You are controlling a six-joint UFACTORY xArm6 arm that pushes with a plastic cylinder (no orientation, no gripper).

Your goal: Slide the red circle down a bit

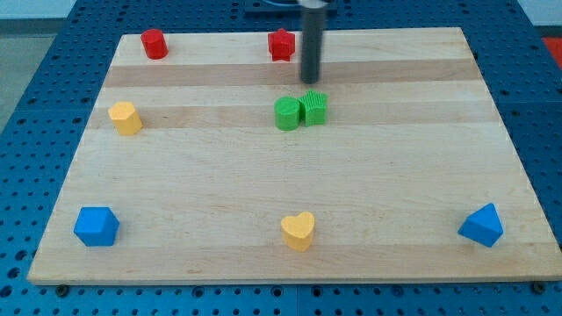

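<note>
Scene: wooden tabletop (263, 184) on a blue pegboard base (35, 53), seen from one camera, with eight small blocks spread over it.
Red circle: round red block (154, 44) near the tabletop's far left corner, at the view's top left, standing alone.
Second red block: (281, 45) well to the view's right of the red circle, at about the same height in the view; its shape is a star.
Rod: straight dark rod (311, 39) coming down from the view's top edge.
My tip: (311, 81) moving just right of and below the second red block, and just above the green pair; well apart from the red circle, to its right.
End effector: a plain rod with no jaws, so nothing opens, closes or grips.
Green pair: two green blocks, left (287, 113) and right (314, 108), touching side by side, right of and below the red circle.
Yellow block: (125, 118) below the red circle, slightly to its left.
Yellow heart: (298, 231) far below the red circle, to its right.
Blue blocks: one (96, 226) far below the red circle near the view's bottom left, another (482, 226) far off at the bottom right.
</note>
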